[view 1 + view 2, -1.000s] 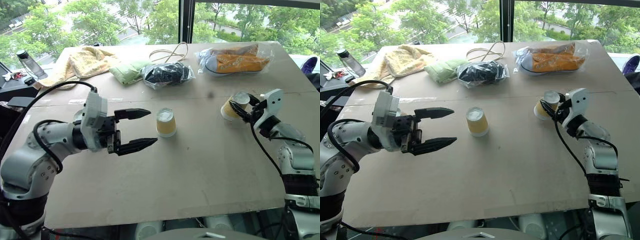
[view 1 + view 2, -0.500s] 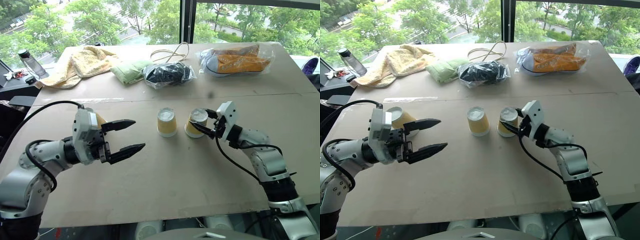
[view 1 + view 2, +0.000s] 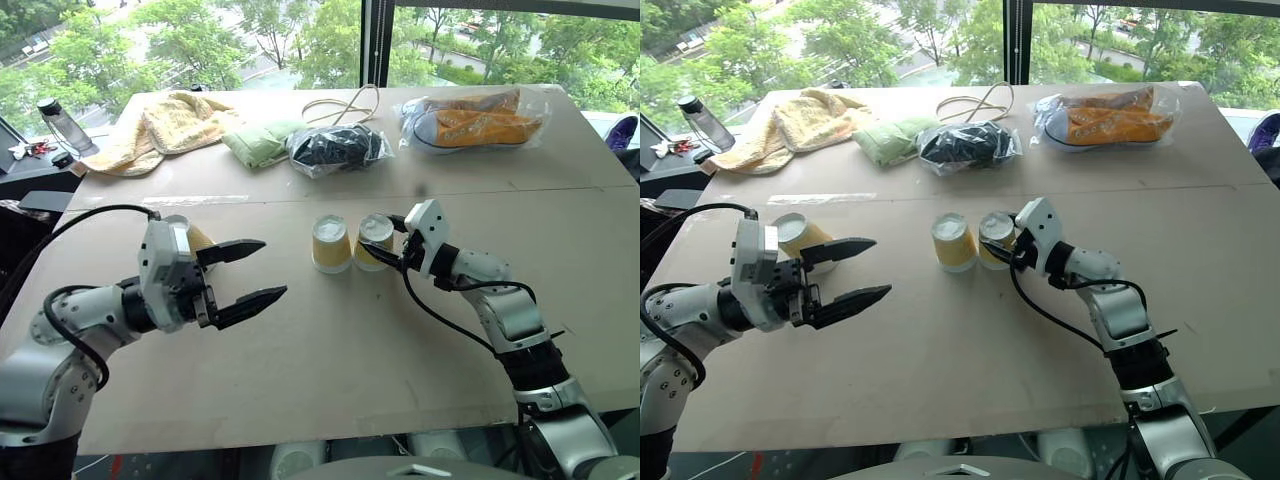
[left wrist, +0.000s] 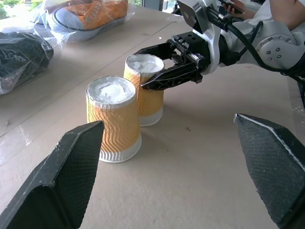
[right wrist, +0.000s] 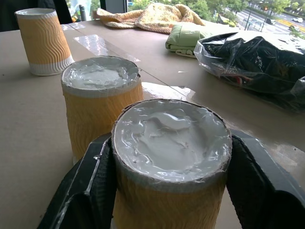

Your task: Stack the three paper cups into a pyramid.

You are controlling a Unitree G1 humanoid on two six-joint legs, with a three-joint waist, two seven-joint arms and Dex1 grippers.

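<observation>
Left pincer [image 3: 262, 270] hangs released, jaws spread wide, nothing between them. Third cup [image 3: 190, 236] stands inverted on the tabletop [image 3: 330, 370] just behind it, partly hidden by the wrist. Ahead of its tips, well apart, is the middle cup [image 3: 330, 244], inverted too, and the placed cup [image 3: 374, 241] stands just beside that one, their rims near touching (gap too fine to call).

Right pincer [image 3: 383, 257] brackets the placed cup, one finger on each side. The fingers look slackened around the wall, but I cannot tell if they still grip it.

Step in hand, by my reading: letting go of the second base cup. To do it well, spread the fingers fully and back straight out along the pincer's own line, no sideways drag, since both cups are light and would tip or slide. Keep the two bases level and snug so the top cup can bridge them.

Cups: tapered paper, rippled yellow-orange walls, white band at the rim, flat white base facing up. Tabletop: matte tan board.
</observation>
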